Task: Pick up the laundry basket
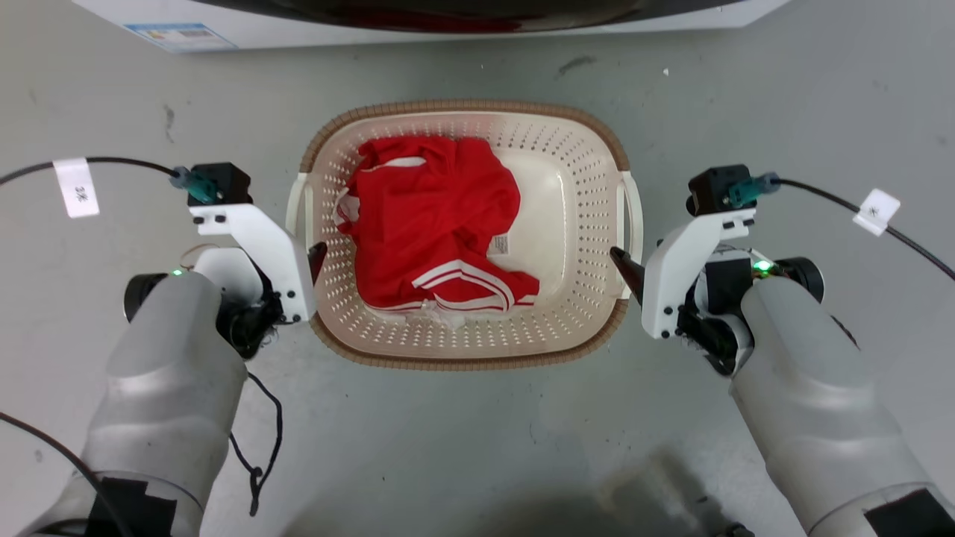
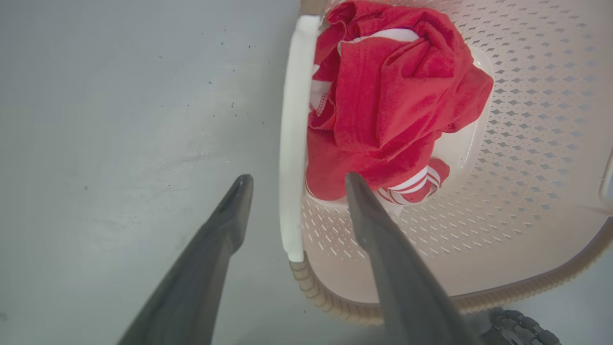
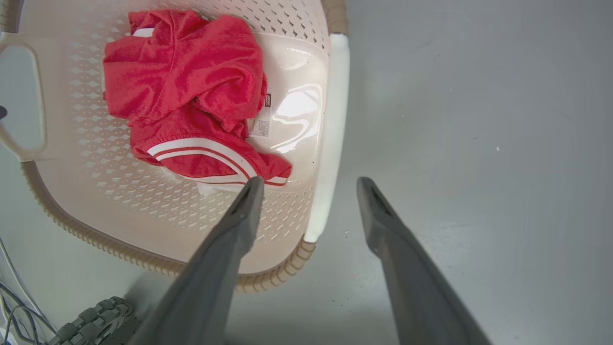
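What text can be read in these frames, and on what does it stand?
Left cable tag: handwritten, perhaps "3米", unsure.
Right cable tag: mark too small to read.
Sticker on white appliance: blurred.
Label on basket's inside bottom: print too small.

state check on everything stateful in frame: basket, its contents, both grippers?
Cream-white perforated plastic laundry basket with brown woven-look rim: upright on the grey floor, not gripped.
Red garment with white stripes: crumpled, inside the basket.
Left gripper: open, fingers either side of the white left handle.
Right gripper: open, fingers either side of the white right handle.
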